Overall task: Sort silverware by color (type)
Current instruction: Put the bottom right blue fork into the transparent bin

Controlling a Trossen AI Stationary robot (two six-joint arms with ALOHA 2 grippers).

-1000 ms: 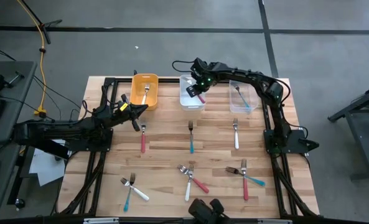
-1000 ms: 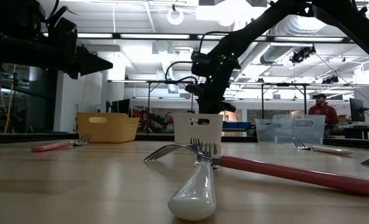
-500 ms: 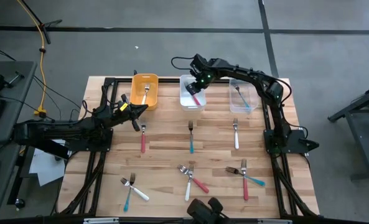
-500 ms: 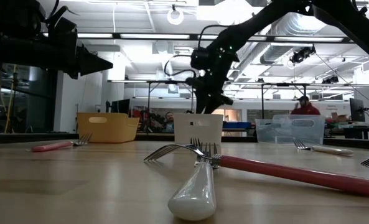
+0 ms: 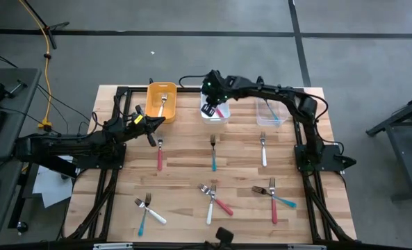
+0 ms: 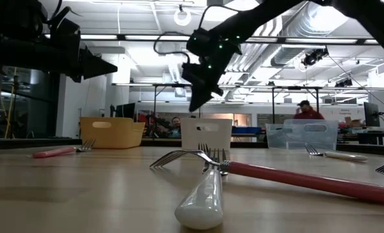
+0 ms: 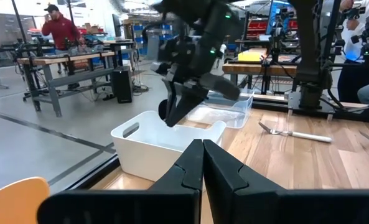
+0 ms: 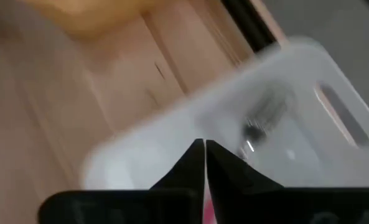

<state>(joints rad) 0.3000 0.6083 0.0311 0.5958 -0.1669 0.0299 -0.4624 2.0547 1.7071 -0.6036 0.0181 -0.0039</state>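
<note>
My right gripper [image 5: 207,106] hangs shut over the left part of the white bin [image 5: 223,119], touching nothing. It also shows in the low view [image 6: 195,105], above the bin [image 6: 206,134]. A red-handled fork [image 5: 220,111] lies inside that bin, and its metal head [image 8: 252,134] shows in the right wrist view. My left gripper [image 5: 151,133] waits shut in the air beside the yellow bin [image 5: 161,102], above the head of a red fork [image 5: 159,158]. Loose forks lie flat on the table: a teal one [image 5: 213,160], a white one [image 5: 263,154] and three small crossed groups nearer the front.
The yellow bin holds a white-handled fork [image 5: 162,104], and the clear bin [image 5: 270,110] holds a teal one [image 5: 267,106]. Crossed forks lie at the front left [image 5: 147,210], front middle [image 5: 213,200] and front right [image 5: 275,197]. People stand in the room beyond the table.
My right gripper dipped toward the white bin with the red fork. It has since risen and swung toward the table's left, and its wrist has turned. The red fork has stayed behind in the white bin, apart from the fingers.
</note>
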